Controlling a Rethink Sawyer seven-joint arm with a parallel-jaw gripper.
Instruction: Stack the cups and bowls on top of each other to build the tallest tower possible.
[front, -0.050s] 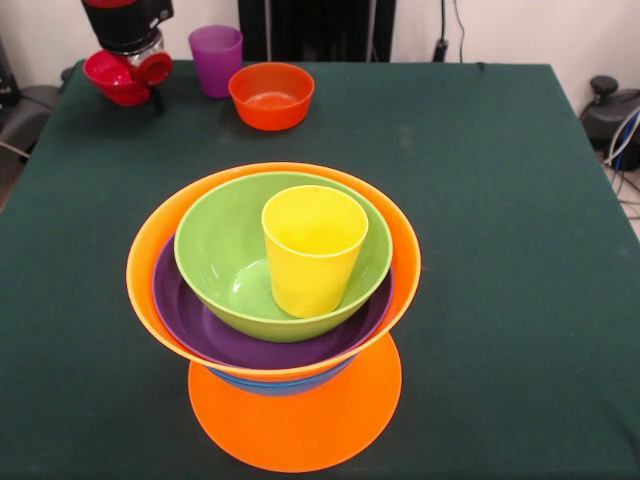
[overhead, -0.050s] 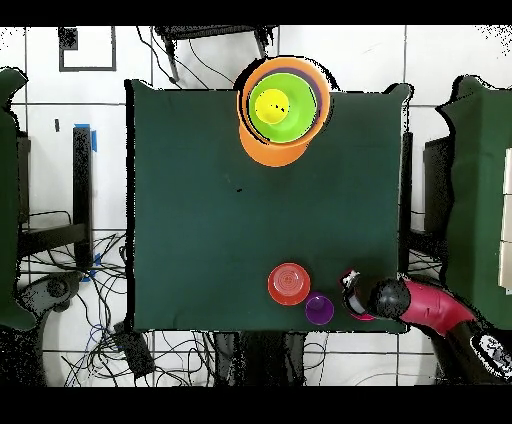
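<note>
The tower stands near the front of the table. A flat orange plate forms its base. On it rest a blue bowl, a large orange bowl, the shallow purple bowl and the green bowl. A yellow cup sits upright in the green bowl. From above, the tower is at the table's top edge. My gripper, at the far left corner, is shut on the rim of a tilted pink-red bowl. Beside it stand the purple cup and a small orange-red bowl.
The dark green table ends close behind the gripper and just in front of the tower. Cables and dark furniture lie on the tiled floor around the table.
</note>
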